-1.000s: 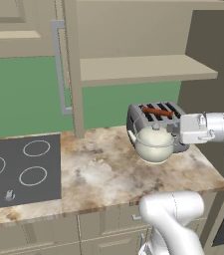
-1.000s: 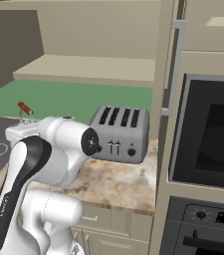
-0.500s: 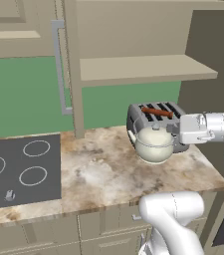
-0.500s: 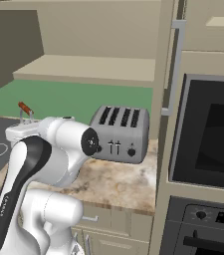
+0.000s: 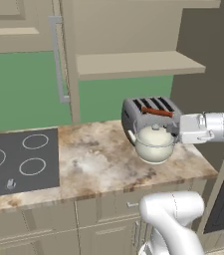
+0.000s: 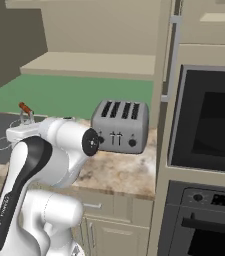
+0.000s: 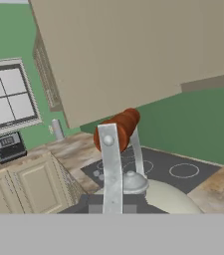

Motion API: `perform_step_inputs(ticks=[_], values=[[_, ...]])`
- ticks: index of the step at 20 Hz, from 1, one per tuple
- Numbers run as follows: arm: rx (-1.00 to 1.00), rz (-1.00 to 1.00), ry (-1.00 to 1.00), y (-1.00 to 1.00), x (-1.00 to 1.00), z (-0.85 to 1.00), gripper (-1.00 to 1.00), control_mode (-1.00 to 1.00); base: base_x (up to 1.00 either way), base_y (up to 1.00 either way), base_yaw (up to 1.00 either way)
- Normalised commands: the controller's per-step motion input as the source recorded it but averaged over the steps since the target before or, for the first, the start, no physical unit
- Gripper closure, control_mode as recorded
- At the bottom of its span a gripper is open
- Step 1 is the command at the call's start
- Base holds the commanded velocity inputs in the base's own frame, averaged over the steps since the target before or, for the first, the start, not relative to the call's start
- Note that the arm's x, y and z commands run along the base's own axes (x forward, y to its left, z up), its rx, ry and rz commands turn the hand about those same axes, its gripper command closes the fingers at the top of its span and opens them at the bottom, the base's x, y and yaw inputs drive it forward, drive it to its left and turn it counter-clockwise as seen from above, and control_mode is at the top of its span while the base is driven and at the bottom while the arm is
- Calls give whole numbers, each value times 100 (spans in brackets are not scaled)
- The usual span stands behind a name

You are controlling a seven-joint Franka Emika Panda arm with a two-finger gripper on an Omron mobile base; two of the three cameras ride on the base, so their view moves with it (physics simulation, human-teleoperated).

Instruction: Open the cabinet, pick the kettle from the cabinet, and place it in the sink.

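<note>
The cream-white kettle (image 5: 154,143) hangs just over the marble counter (image 5: 98,164), in front of the grey toaster (image 5: 151,110). My gripper (image 5: 174,130) reaches in from the right and is shut on the kettle's wire handle, below the reddish wooden bar (image 5: 156,112). In the hand view the wire handle (image 7: 109,169) rises straight ahead, with the wooden bar (image 7: 117,129) above it and the knobbed lid (image 7: 131,182) below. From the right base view only the bar (image 6: 25,108) peeks over my arm. The cabinet door (image 5: 66,60) stands open beside its shelf (image 5: 138,64). The sink is out of view.
A black cooktop (image 5: 19,159) lies at the left end of the counter. To the right, a built-in oven (image 6: 209,120) fills the tall unit. Drawer fronts (image 5: 58,219) run below the counter edge.
</note>
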Motion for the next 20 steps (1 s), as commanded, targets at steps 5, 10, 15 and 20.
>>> perform_step_inputs(ticks=[5, 10, 15, 20], values=[[0, 0, 0, 0, 0, 0, 100, 100, -51, 9, 0], [0, 0, 0, 0, 0, 0, 100, 100, -37, 7, 4], [0, 0, 0, 0, 0, 0, 100, 100, -29, 1, 35], [0, 0, 0, 0, 0, 0, 100, 100, -22, -11, 47]])
